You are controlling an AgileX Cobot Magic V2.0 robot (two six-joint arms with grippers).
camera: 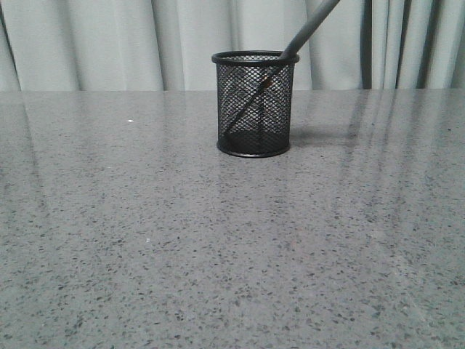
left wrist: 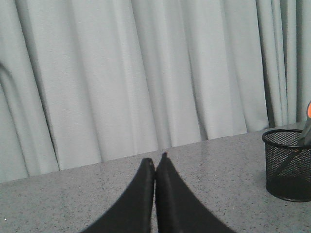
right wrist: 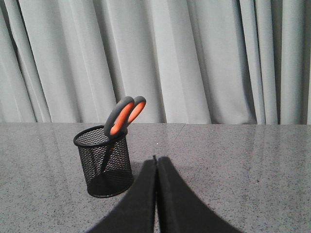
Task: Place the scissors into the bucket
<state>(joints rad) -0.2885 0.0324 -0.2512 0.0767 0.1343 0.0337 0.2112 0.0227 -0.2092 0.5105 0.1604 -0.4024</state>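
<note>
The bucket (camera: 255,104), a black wire-mesh cup, stands upright on the grey table, centre back. The scissors (camera: 309,27) stand in it blades down, leaning against the rim, with the handle sticking out above. In the right wrist view the bucket (right wrist: 105,163) holds the scissors (right wrist: 124,114), whose grey loops show orange linings. In the left wrist view the bucket (left wrist: 288,165) sits at the edge, with a bit of the scissors (left wrist: 307,130). My left gripper (left wrist: 156,159) is shut and empty, away from the bucket. My right gripper (right wrist: 156,159) is shut and empty, away from the bucket. Neither gripper shows in the front view.
The speckled grey table (camera: 218,247) runs wide in front of the bucket. A pale pleated curtain (camera: 109,43) hangs right behind the table's far edge.
</note>
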